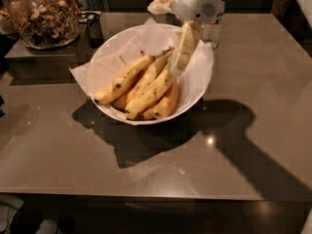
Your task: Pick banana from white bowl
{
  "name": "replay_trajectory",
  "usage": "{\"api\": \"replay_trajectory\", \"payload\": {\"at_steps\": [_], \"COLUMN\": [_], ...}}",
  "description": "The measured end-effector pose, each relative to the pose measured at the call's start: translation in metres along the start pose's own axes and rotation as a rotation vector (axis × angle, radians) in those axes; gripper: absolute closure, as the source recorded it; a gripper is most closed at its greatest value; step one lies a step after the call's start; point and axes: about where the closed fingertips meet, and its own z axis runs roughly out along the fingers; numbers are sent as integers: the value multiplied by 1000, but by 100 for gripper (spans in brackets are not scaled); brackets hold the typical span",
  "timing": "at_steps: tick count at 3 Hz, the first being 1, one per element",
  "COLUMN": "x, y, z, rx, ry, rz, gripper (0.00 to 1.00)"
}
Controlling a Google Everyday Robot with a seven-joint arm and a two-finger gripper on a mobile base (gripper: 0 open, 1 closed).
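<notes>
The banana [152, 88] is long, gently curved and yellow with brown flecks. It lies aslant among others like it in the paper-lined bowl [197, 92], stem end up towards the far right, with an orange fruit [169, 104] against its lower side. The arm [197, 1] reaches in from the upper right. The gripper [178, 65] points down and leftward into the bowl, its tip just at the bananas' stem ends. It is wide open. A jar [45, 14] stands at the table's [253, 150] far left.
</notes>
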Motion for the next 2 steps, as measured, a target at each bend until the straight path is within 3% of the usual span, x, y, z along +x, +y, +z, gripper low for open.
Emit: {"api": "replay_trajectory", "payload": {"at_steps": [1,2], "x": [0,-2], "y": [-2,-8], "z": [2,14], "rx": [2,6], "ry": [-7,-57], "rz": [2,4], "gripper": [0,0]}}
